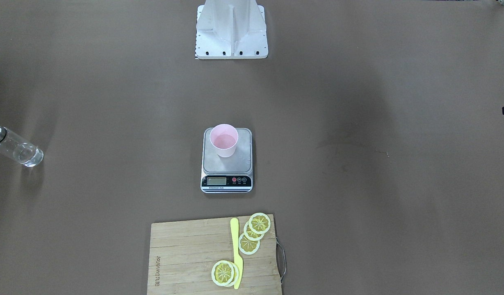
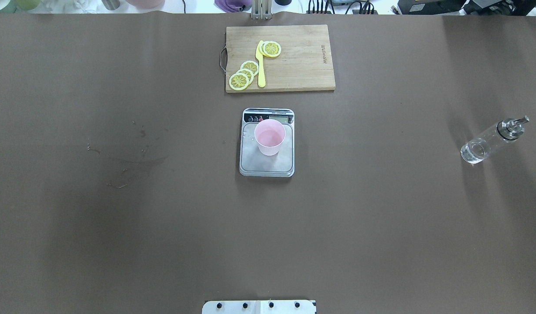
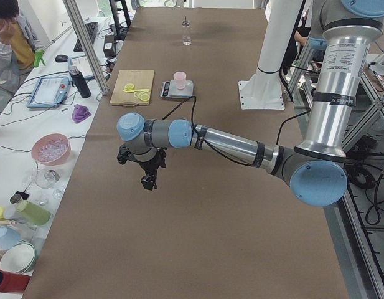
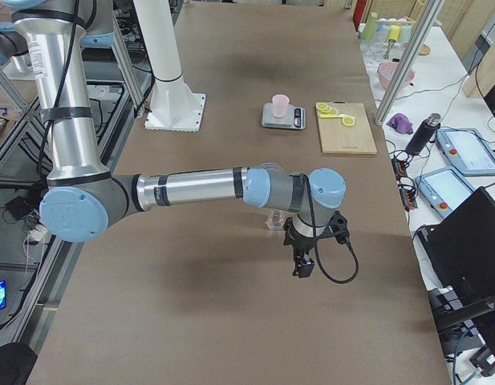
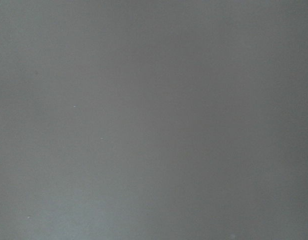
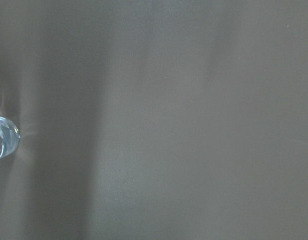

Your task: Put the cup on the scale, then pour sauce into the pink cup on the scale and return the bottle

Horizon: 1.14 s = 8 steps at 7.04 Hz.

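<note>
The pink cup [image 1: 223, 141] stands upright on the steel platform of the scale [image 1: 227, 164] at the table's middle; both also show in the overhead view, cup [image 2: 270, 137] on scale [image 2: 268, 165]. Clear sauce in the cup is hard to make out. The glass bottle [image 2: 490, 141] with its chrome spout stands alone on the table far to the robot's right, also at the front view's left edge [image 1: 14, 147]. The left gripper [image 3: 147, 179] hovers over bare table far from the scale. The right gripper [image 4: 302, 265] hovers near the bottle [image 4: 274, 218]. I cannot tell whether either is open or shut.
A wooden cutting board [image 2: 302, 65] with lemon slices [image 2: 244, 75] and a yellow knife [image 2: 261, 65] lies beyond the scale. The robot's white base [image 1: 231, 28] stands at the table's near edge. Bowls, bottles and tablets lie on a side bench [image 3: 51, 149].
</note>
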Each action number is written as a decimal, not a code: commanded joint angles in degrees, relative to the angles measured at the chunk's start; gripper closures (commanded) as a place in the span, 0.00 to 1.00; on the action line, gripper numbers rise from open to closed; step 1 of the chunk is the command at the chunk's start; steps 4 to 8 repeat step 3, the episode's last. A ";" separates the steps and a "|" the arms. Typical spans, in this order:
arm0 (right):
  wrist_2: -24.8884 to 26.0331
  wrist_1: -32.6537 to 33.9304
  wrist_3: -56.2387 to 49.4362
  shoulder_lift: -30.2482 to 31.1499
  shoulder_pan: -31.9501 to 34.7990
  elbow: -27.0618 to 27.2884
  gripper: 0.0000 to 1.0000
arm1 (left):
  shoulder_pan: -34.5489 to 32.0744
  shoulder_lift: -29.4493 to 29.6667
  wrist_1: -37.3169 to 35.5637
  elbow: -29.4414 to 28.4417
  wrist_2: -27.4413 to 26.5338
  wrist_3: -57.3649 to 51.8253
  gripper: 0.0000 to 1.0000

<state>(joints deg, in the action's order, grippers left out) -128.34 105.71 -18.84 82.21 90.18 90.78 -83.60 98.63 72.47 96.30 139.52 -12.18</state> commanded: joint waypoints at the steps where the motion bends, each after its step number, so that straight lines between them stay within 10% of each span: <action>1: -1.73 0.02 0.03 0.15 0.00 -0.25 0.00 | -0.16 -0.45 -0.05 -0.06 2.25 -0.30 0.02; 8: -1.83 0.02 0.03 0.23 0.00 0.27 0.00 | -0.07 -0.20 0.04 -0.14 2.16 -0.47 0.02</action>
